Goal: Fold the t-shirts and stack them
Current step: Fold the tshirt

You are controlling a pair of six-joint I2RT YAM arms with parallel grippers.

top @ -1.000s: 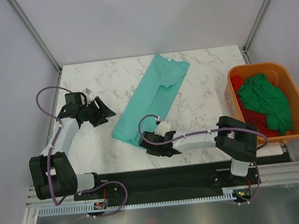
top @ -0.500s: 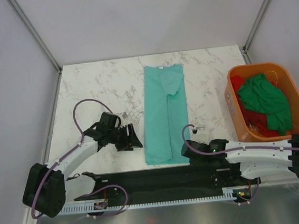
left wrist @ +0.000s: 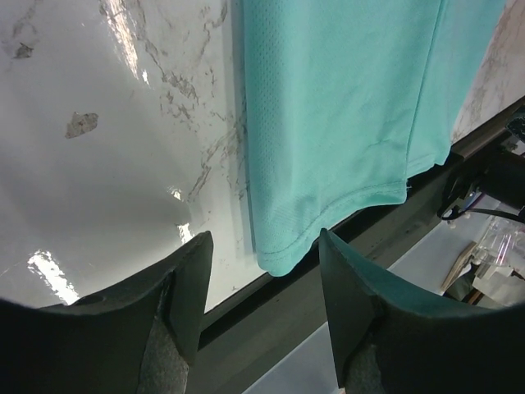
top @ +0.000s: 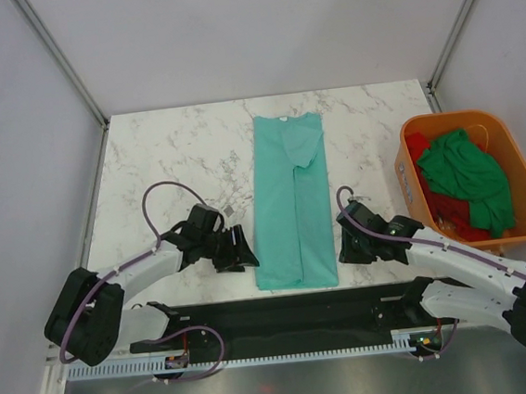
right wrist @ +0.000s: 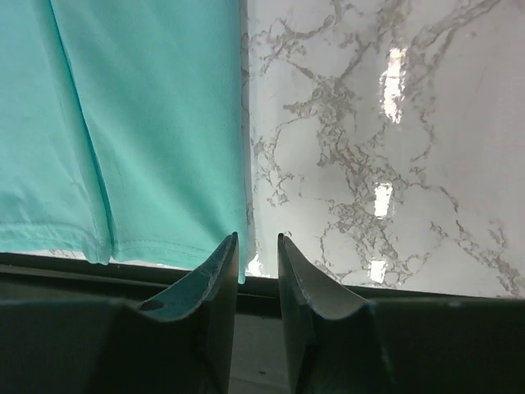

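A light teal t-shirt [top: 292, 203], folded into a long strip, lies flat down the middle of the marble table, its hem at the near edge. My left gripper [top: 243, 250] is open just left of the hem's left corner. In the left wrist view that corner of the teal t-shirt [left wrist: 283, 246] lies between the spread fingers of my left gripper [left wrist: 264, 238], untouched. My right gripper [top: 344, 245] sits just right of the hem's right corner. In the right wrist view my right gripper [right wrist: 257, 240] is narrowly open and empty, with the teal t-shirt's [right wrist: 164, 123] edge beside its left finger. A dark green t-shirt [top: 466, 173] and a red t-shirt [top: 446, 207] lie bunched in the tub.
An orange plastic tub [top: 515, 149] stands at the table's right edge. The black mounting rail [top: 302, 310] runs along the near edge just below the hem. Bare marble [top: 166, 160] lies left of the shirt and between the shirt and the tub [right wrist: 385, 123].
The teal shirt went from lying diagonally to lying straight. Since then the left gripper has edged right toward the hem. The right gripper has moved up from the table edge to beside the hem.
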